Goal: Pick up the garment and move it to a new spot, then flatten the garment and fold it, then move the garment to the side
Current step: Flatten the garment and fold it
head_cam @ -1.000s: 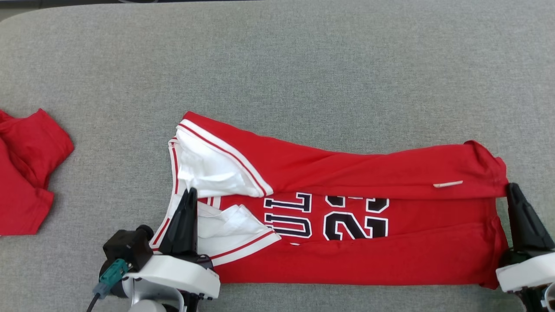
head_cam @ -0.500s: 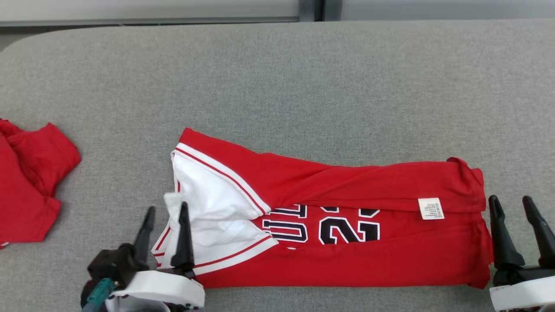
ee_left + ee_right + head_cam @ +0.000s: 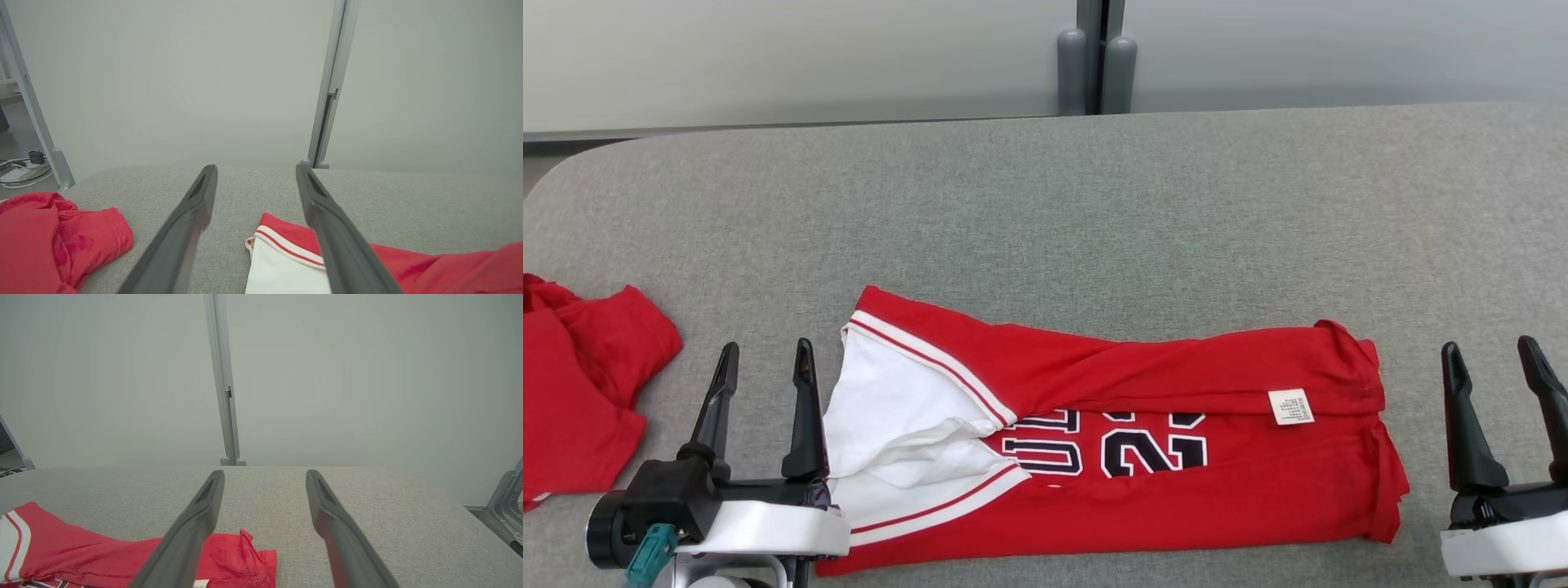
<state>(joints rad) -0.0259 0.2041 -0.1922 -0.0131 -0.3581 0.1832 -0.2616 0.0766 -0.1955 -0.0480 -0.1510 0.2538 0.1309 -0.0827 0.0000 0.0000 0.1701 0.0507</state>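
Head view: left gripper (image 3: 768, 347) stands with jaws spread wide, holding nothing, just beside the white-lined end of the garment (image 3: 1143, 457). Right gripper (image 3: 1489, 345), likewise spread and empty, sits near the garment's label end, apart from it. Garment lies part-folded on the grey table (image 3: 1045, 204), long axis running between both grippers; left is nearer. Another red cloth (image 3: 580, 392) lies well apart.

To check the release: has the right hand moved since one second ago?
Yes. The right hand has opened and drawn off to the right of the jersey, whose edge it touched before; grey table now shows between them.
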